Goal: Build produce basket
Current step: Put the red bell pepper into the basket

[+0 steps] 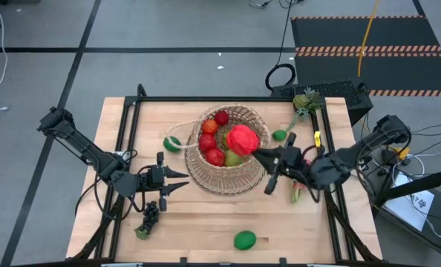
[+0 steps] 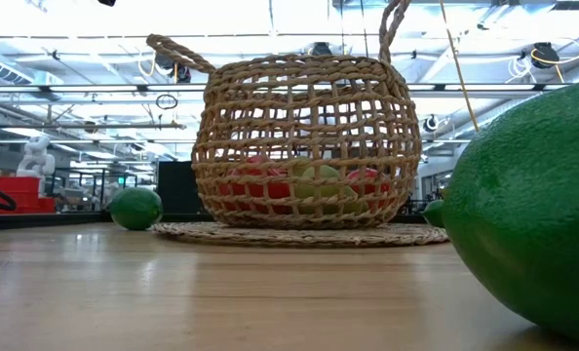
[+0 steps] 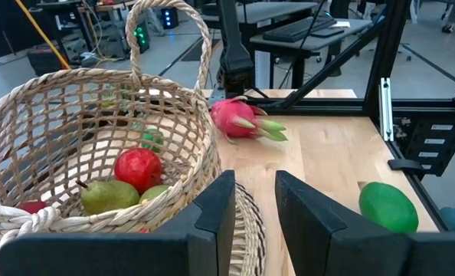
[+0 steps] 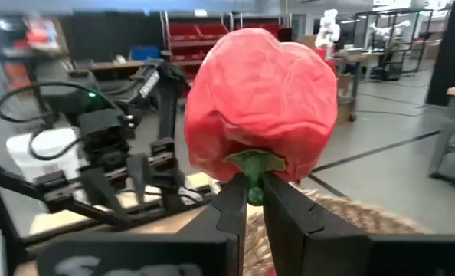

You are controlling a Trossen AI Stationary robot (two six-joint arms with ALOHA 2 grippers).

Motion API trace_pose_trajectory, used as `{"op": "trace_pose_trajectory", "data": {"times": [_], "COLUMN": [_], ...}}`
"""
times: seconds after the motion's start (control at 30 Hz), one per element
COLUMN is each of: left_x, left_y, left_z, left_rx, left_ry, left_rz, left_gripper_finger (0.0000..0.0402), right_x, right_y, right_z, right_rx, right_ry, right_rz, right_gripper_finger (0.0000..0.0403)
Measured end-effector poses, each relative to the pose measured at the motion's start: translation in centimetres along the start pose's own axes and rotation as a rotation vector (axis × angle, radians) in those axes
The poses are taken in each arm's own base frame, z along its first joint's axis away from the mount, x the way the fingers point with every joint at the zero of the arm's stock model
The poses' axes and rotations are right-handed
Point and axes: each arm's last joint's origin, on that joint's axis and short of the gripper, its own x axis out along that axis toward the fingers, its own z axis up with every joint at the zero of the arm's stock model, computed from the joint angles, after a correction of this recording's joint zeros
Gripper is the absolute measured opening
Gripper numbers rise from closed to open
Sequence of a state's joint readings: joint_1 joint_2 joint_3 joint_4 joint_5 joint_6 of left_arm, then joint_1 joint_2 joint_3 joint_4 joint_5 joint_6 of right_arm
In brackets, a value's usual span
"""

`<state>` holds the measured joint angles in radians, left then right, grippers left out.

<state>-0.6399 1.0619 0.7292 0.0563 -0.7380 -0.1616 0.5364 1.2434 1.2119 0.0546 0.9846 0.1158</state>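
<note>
The wooden surface (image 1: 206,230) is bounded by a dark frame along its edges, and its near half lies mostly bare, with open room between the basket and the front edge. The basket (image 1: 228,152) sits on a round woven mat about mid-surface, its thin handle arching up (the low view cuts the handle's top off). Inside lie several red round fruits (image 1: 211,141) and a green pear (image 3: 109,197), partly hidden behind the weave. The right pincer (image 1: 256,153) reaches in from the right over the basket's rim, clamped on the green stem of a big red pepper (image 1: 242,139) that hangs above the basket's opening. The left pincer (image 1: 182,179) waits just beside the basket's left side, its fingers slightly parted and holding nothing. A lime (image 1: 244,239) rests alone near the front edge, looming large and cut off in the low view. Another lime (image 1: 173,144) lies left of the basket, touching the mat's edge or very nearly so. A dragon fruit (image 3: 239,119) lies right of the basket. Dark grapes (image 1: 151,215) sit at front left, below the left arm. A small green piece (image 1: 279,135) beside the right arm is possibly a lime.
</note>
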Motion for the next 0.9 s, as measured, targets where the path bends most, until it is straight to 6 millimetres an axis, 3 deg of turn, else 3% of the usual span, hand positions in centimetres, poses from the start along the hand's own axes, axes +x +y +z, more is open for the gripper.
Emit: {"op": "trace_pose_trajectory", "data": {"times": [0.2,0.37,0.63,0.9], "left_x": [0.0,0.0,0.0,0.0], "left_y": [0.0,0.0,0.0,0.0], "left_z": [0.0,0.0,0.0,0.0], "left_rx": [0.001,0.001,0.002,0.009], "left_ry": [0.0,0.0,0.0,0.0], "left_rz": [0.0,0.0,0.0,0.0], "left_gripper_finger": [0.0097,0.0097,0.0097,0.0097], "right_x": [3.0,6.5,10.0,12.6], "right_y": [-0.4,-2.7,-7.9,-10.4], "right_z": [3.0,4.2,4.2,2.6], "right_rx": [-0.087,-0.153,-0.03,-0.001], "right_ry": [0.09,0.234,0.636,0.812], "right_rz": [0.041,0.031,-0.006,-0.078], "right_gripper_finger": [0.0027,0.0027,0.0027,0.0027]}}
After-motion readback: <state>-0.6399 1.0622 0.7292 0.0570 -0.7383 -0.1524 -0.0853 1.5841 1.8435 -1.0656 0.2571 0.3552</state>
